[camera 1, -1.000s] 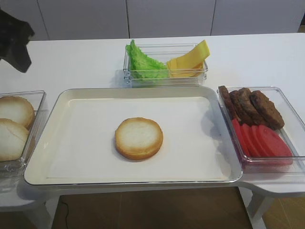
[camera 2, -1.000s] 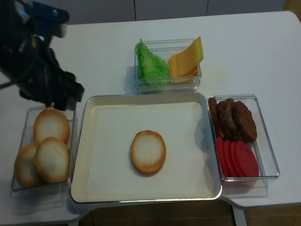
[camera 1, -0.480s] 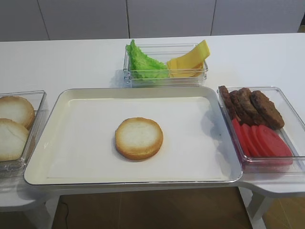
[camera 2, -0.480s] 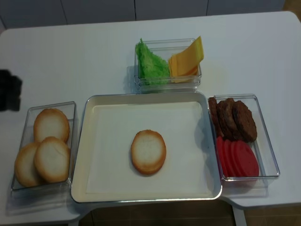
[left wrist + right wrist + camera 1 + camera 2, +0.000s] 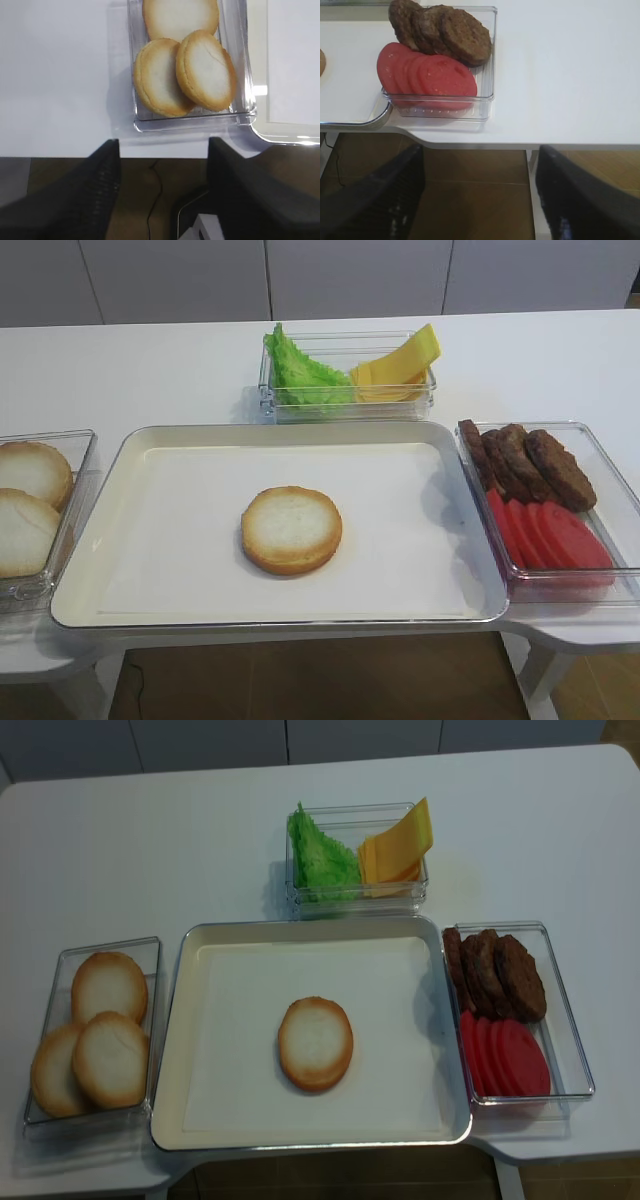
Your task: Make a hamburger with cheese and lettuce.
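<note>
A bun half lies cut face up in the middle of the white tray; it also shows in the overhead view. Green lettuce and yellow cheese slices share a clear box at the back, also seen from overhead: lettuce, cheese. Neither arm shows in the exterior views. My left gripper is open and empty, off the table's front edge below the bun box. My right gripper is open and empty, off the front edge below the tomato box.
A clear box at the left holds three more bun halves. A clear box at the right holds dark patties and red tomato slices. White table around.
The left arm, over the table's left side a second ago, has pulled back out of both exterior views. Nothing on the table has moved.
</note>
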Robot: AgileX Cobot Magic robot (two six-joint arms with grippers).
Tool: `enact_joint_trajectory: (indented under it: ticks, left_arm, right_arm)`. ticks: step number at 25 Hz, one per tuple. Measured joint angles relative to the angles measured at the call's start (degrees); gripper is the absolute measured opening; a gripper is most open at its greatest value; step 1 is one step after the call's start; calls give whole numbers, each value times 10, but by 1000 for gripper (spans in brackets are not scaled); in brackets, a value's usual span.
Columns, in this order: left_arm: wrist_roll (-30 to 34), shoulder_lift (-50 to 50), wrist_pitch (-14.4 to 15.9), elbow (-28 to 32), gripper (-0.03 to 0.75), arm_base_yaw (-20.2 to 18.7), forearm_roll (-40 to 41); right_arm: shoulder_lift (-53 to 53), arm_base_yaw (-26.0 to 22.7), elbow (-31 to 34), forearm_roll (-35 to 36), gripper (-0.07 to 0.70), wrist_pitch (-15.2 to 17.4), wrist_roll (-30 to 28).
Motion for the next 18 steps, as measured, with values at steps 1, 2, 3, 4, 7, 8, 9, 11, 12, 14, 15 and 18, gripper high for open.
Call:
enact_joint_trajectory:
  ticks: [1,2,3,4,7,8,9,11,12,14,15,18]
  left_arm:
    - [0,-28,1,8,407,0,0]
    - [0,-50,3,16,407,0,0]
    - [0,-76,4,23,407,0,0]
    - [0,-100,4,29,407,0,0]
    - [0,-163,5,45,407,0,0]
    - [0,-183,6,51,407,0,0]
    - [0,-199,8,56,407,1,0]
    - [0,-233,8,65,407,1,0]
    - [0,-249,9,69,407,1,0]
    - [0,-275,10,77,407,1,0]
    - [0,-288,10,80,407,1,0]
    - [0,-322,11,102,407,3,0]
  right_arm:
    - [0,0,0,0,540,0,0]
    - [0,0,0,0,540,0,0]
    - [0,0,0,0,540,0,0]
    - [0,0,0,0,540,0,-4]
    - [0,0,0,0,540,0,-4]
    - [0,0,0,0,540,0,-4]
    - [0,0,0,0,540,0,-4]
    - [0,0,0,0,540,0,-4]
    - [0,0,0,0,540,0,-4]
    - [0,0,0,0,540,0,-4]
    - [0,0,0,0,540,0,-4]
    - [0,0,0,0,540,0,-4]
